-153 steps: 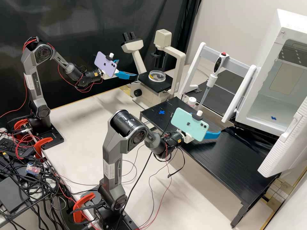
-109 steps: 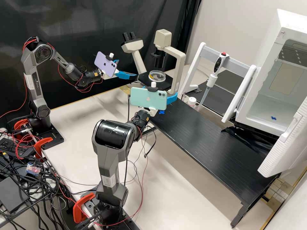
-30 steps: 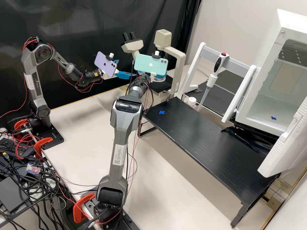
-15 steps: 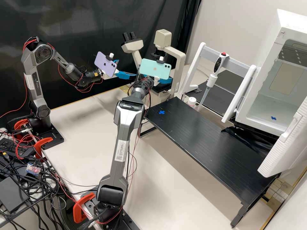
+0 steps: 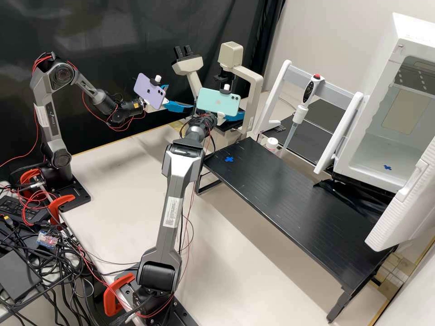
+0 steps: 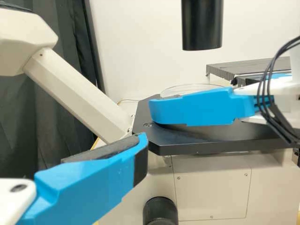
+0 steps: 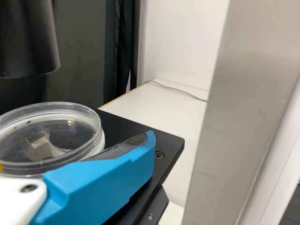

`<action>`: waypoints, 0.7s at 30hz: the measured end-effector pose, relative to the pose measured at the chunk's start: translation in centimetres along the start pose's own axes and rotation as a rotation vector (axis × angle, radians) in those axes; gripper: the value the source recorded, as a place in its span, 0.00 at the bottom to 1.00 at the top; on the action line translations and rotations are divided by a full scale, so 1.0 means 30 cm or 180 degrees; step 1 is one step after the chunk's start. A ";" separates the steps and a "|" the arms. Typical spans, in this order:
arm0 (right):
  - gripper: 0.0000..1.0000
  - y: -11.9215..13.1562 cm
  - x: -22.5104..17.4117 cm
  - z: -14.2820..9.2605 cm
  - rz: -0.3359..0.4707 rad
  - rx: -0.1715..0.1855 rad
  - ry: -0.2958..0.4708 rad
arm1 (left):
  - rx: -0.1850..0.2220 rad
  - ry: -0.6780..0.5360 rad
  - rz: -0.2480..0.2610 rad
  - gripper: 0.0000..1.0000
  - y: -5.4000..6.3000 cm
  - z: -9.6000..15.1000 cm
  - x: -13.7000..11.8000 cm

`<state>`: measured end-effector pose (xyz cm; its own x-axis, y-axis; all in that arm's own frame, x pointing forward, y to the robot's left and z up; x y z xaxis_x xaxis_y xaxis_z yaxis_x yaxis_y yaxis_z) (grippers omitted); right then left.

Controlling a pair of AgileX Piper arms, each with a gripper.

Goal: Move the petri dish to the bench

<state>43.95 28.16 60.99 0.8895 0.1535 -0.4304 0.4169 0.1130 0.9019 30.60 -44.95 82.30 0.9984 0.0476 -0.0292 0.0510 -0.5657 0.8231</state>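
Standing with parted jaws at the upper left of the high view, the left gripper (image 5: 180, 97) pointed toward the microscope (image 5: 257, 86), apart from the dish. To the right of it, at upper centre, the right gripper (image 5: 235, 116) was clearly the nearer one. The dish (image 7: 51, 136), round and clear, sat level on the black stage (image 7: 129, 125) and, judging by the two wrist views together, between the right jaws. Those were open too; whether either side touched the rim, I could not tell. Being round, the dish offered no long axis to match, so centring it between the jaws seemed the thing to get right before they shut. The grasp looked like the step in hand, with the carry yet to come. Lower and further right in the high view lay the black surface (image 5: 294, 190), its blue cross (image 5: 229, 159) near the end closest to the stage and perhaps the spot meant. A low lift looked wise, since the black tube (image 6: 202, 23) hung overhead and could be knocked.
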 end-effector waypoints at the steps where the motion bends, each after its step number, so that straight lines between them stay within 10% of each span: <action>1: 0.00 -0.003 0.002 0.003 0.0000 -0.0002 -0.0007 | 0.0000 0.0000 0.0000 1.00 0.000 0.000 0.000; 21: 0.00 -0.006 0.002 0.008 -0.0031 0.0000 -0.0054 | 0.0000 0.0000 0.0000 1.00 0.000 0.000 0.000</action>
<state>43.97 27.92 60.79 0.8884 0.1356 -0.4385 0.4256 0.1144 0.8976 30.60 -44.95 82.30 0.9984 0.0476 -0.0292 0.0510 -0.5657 0.8231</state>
